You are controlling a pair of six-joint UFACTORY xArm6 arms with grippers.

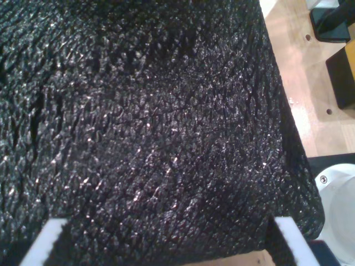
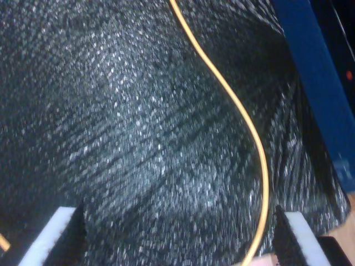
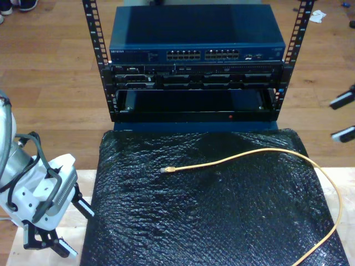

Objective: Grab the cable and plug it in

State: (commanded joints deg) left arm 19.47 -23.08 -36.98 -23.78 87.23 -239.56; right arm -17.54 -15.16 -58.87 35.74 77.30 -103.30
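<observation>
The yellow-orange cable point(image 3: 249, 154) lies loose on a black mat point(image 3: 194, 221). Its clear plug point(image 3: 168, 169) rests near the mat's middle, and the line arcs toward the exterior view's right, then down to the front edge. My first gripper point(image 3: 75, 227) hangs open at the exterior view's lower left, off the mat's corner, and looks across bare mat point(image 1: 155, 122) between its white pads point(image 1: 44, 246). My second gripper point(image 3: 344, 117) is open at the exterior view's right edge, above the mat's far corner. The cable point(image 2: 244, 111) runs across the second wrist view, apart from the fingers point(image 2: 55, 233).
Behind the mat stands a black rack point(image 3: 100, 66) holding a blue network switch point(image 3: 197, 33) with two rows of ports point(image 3: 205, 55). Below them is an open bay point(image 3: 194, 102). Light wooden table point(image 1: 310, 94) borders the mat, with a white round base point(image 1: 341, 205) and dark blocks point(image 1: 341, 77) there.
</observation>
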